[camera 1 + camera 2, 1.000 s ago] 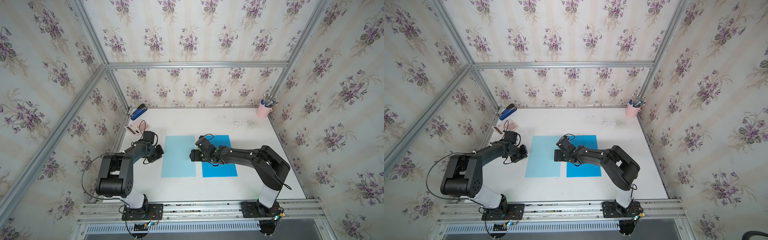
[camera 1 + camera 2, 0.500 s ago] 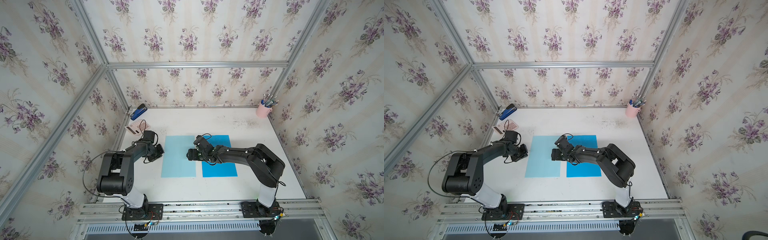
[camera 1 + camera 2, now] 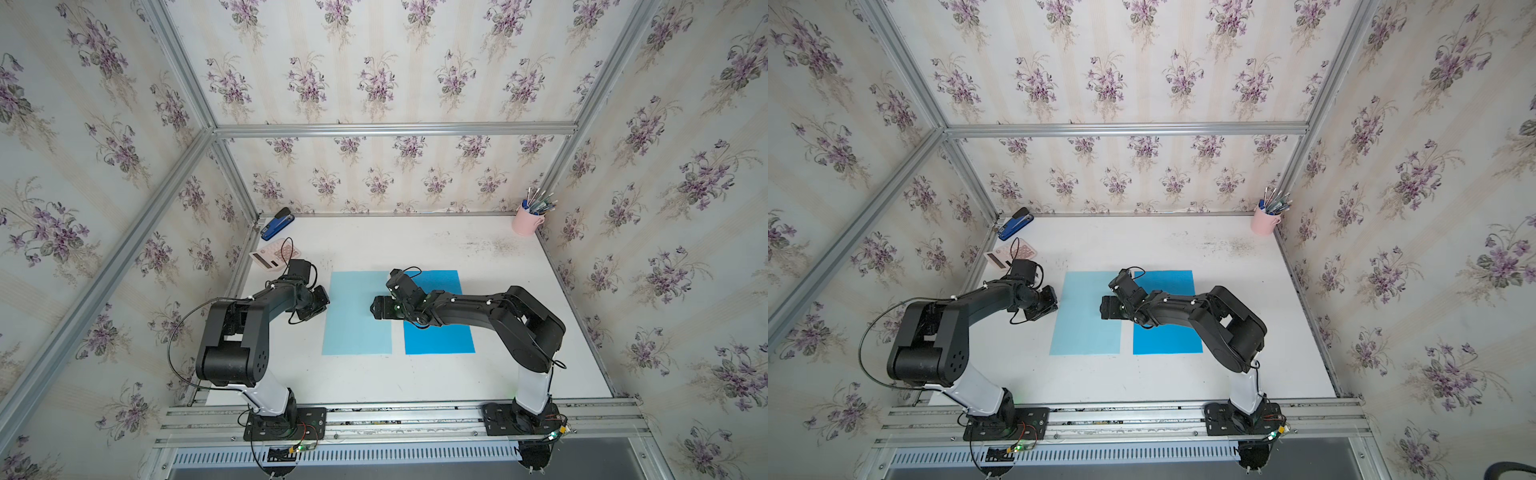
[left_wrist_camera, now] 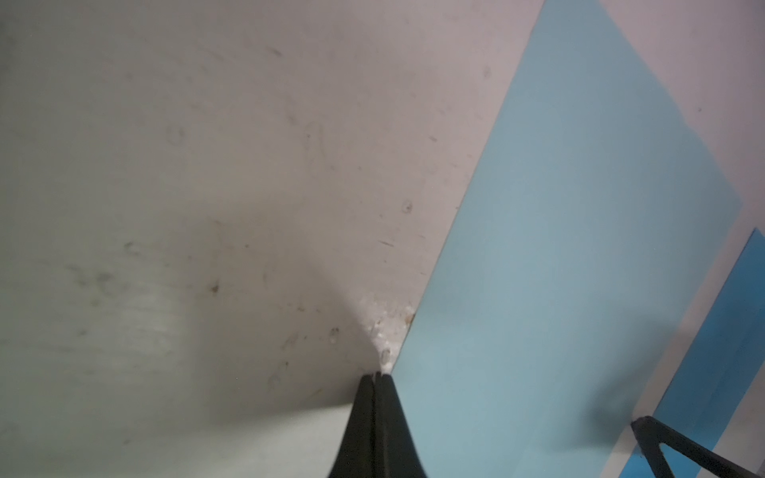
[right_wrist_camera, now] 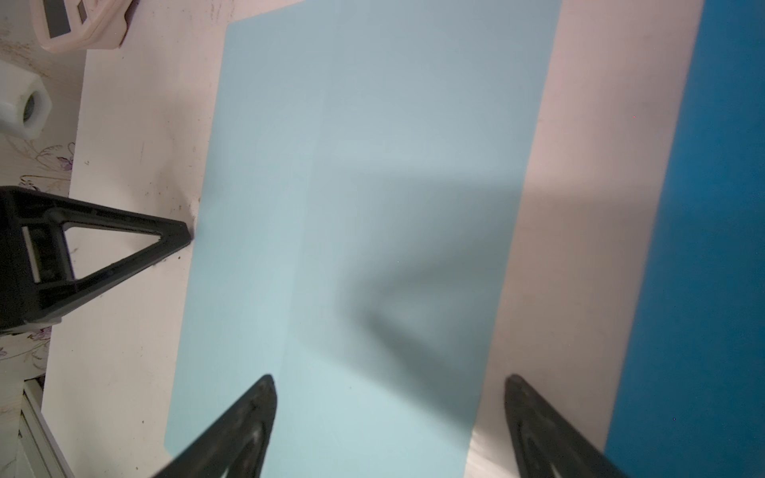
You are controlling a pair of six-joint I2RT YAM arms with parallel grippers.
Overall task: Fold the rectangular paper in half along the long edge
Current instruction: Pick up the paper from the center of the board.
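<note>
Right gripper (image 5: 390,383) edges further left over the pale-blue paper (image 3: 357,328), jaws wide; left gripper (image 4: 376,377), jaws pressed together, meets its long edge.

Blue stapler (image 3: 277,223) and pink calculator (image 3: 272,255), upper left of the white counter (image 3: 415,245); pink cup of pens (image 3: 527,220), upper right corner; dark blue sheet (image 3: 440,338), centre right.

In both top views the right arm (image 3: 478,305) hides part of the dark blue paper (image 3: 440,340) beside the light blue paper (image 3: 356,328). We see the left gripper (image 4: 376,378) right at the light blue paper's edge. The right wrist view's edge cuts off the calculator (image 5: 78,20).
</note>
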